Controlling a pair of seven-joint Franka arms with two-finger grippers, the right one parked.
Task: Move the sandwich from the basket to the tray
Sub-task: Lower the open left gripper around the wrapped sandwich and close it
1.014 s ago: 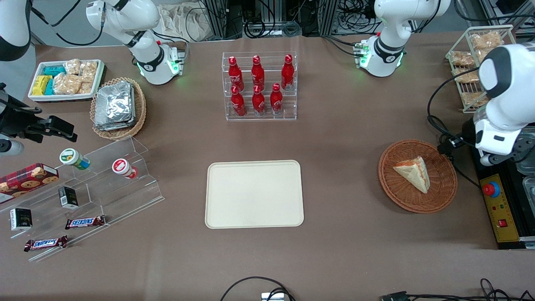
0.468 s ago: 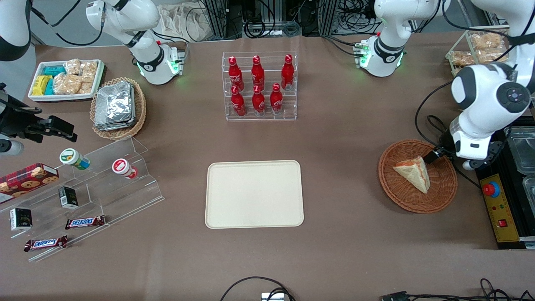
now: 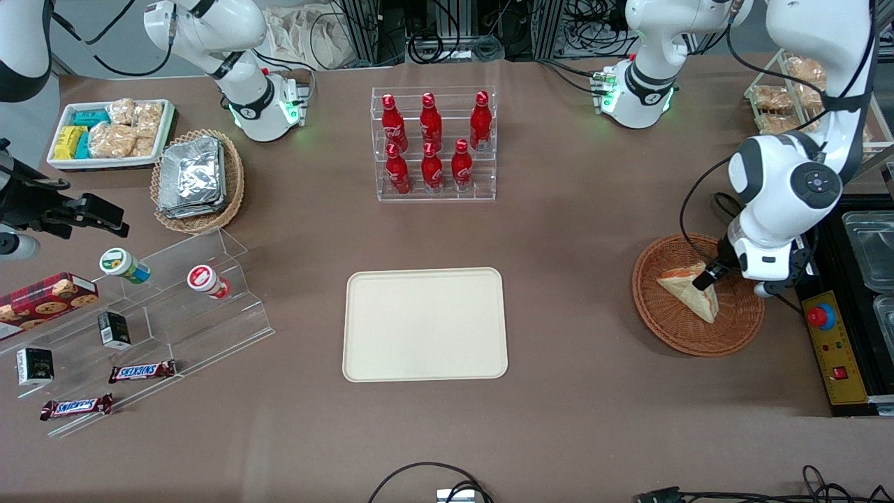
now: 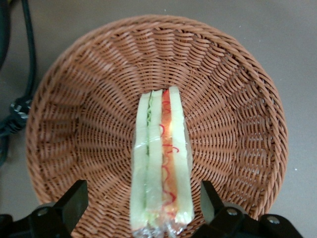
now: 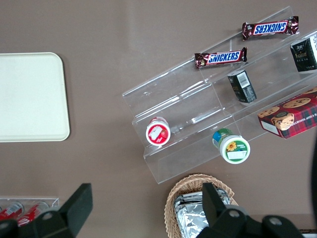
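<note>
The sandwich [image 3: 691,291] lay inside the round reddish-brown wicker basket [image 3: 733,334], toward the working arm's end of the table, its wedge resting on the woven floor with the layered edge turned upward. In the left wrist view the sandwich [image 4: 161,163] showed pale bread with a green layer and an orange-red layer under clear wrap, running across the middle of the basket [image 4: 237,99]. The left arm's gripper [image 4: 143,203] hung directly above the sandwich, its two dark fingers [image 4: 74,198] spread wide, one to each side of the wedge and clear of the wrap, so that nothing was held. In the front view the gripper [image 3: 704,278] appeared over the basket with a dark fingertip just at the sandwich's upper corner; contact could not be told from that view. The cream-coloured tray [image 3: 424,324] sat flat on the brown table [image 3: 573,230], well apart from the basket, near the table's middle and bare of any item. Farther from the front camera than the tray stood a clear rack of red bottles [image 3: 433,143]. A black cable [image 4: 15,64] lay on the table just beside the basket's rim.
</note>
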